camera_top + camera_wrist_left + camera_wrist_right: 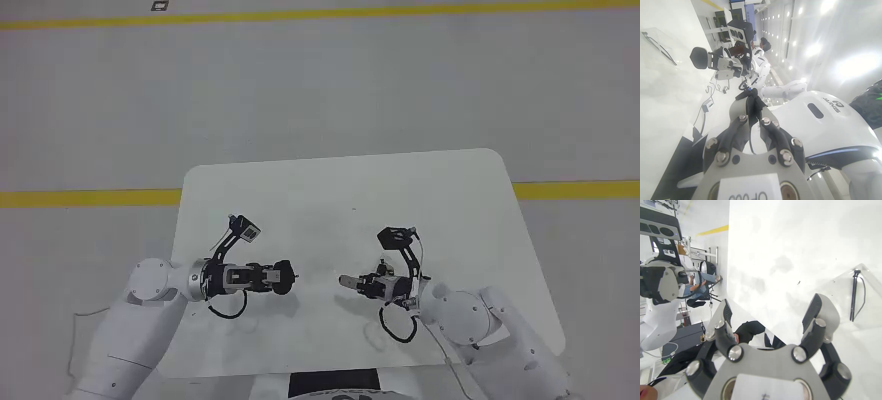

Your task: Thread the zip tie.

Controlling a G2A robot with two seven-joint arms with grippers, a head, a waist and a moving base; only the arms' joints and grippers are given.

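The left gripper point(753, 95) is closed tight; the right gripper point(772, 304) is wide open, empty. The black zip tie point(853, 298) lies on the white table point(791, 237), middle right in the right wrist view.

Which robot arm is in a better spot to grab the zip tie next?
Probably right. The right end effector is open, with the zip tie lying on the clear sheet ahead of it. The left end effector is shut and would need to open first.
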